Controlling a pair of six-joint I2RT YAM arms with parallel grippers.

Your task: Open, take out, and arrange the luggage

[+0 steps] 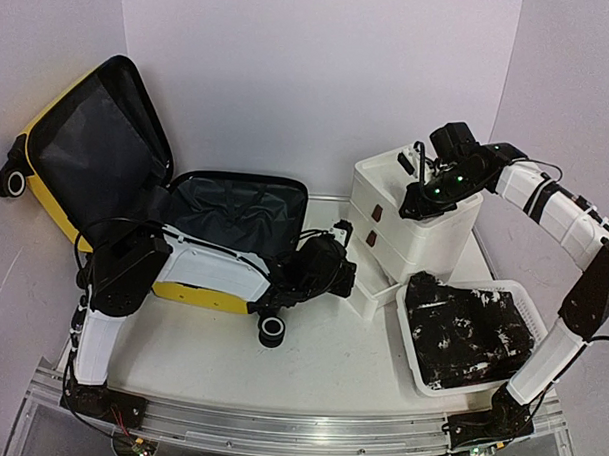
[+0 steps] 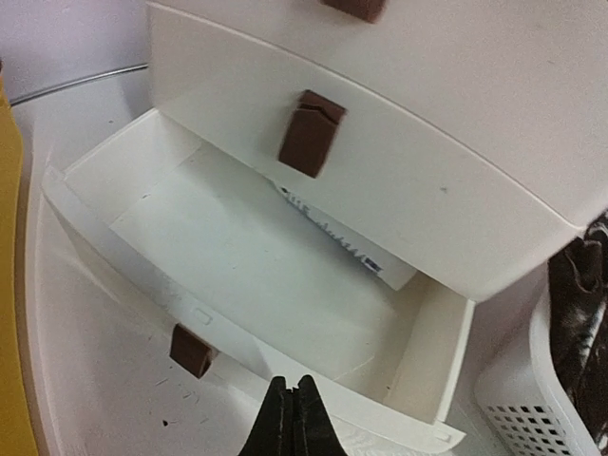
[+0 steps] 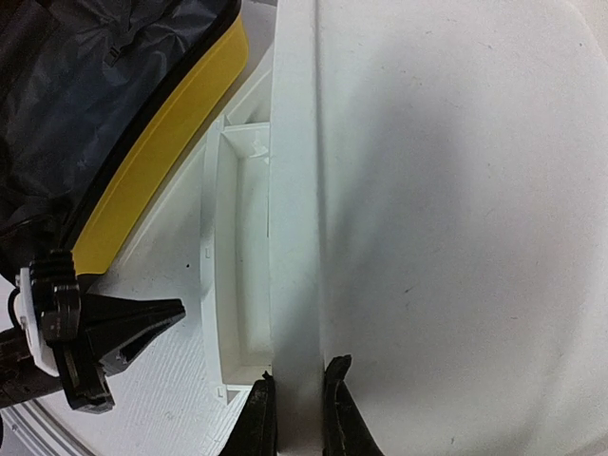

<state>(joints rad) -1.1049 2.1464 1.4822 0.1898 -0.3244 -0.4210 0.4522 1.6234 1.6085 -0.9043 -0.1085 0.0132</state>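
Yellow luggage [image 1: 235, 211] lies open at table's [image 1: 320, 359] far-left corner, long axis left-right, just left of left gripper [image 2: 292, 404] — pressed together, empty, the nearer arm; right gripper [image 3: 293, 408] slightly parted over cabinet [image 1: 424, 232] — grip unclear.

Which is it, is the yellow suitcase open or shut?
Open. The yellow suitcase has its lid raised, and dark lining shows inside both halves.
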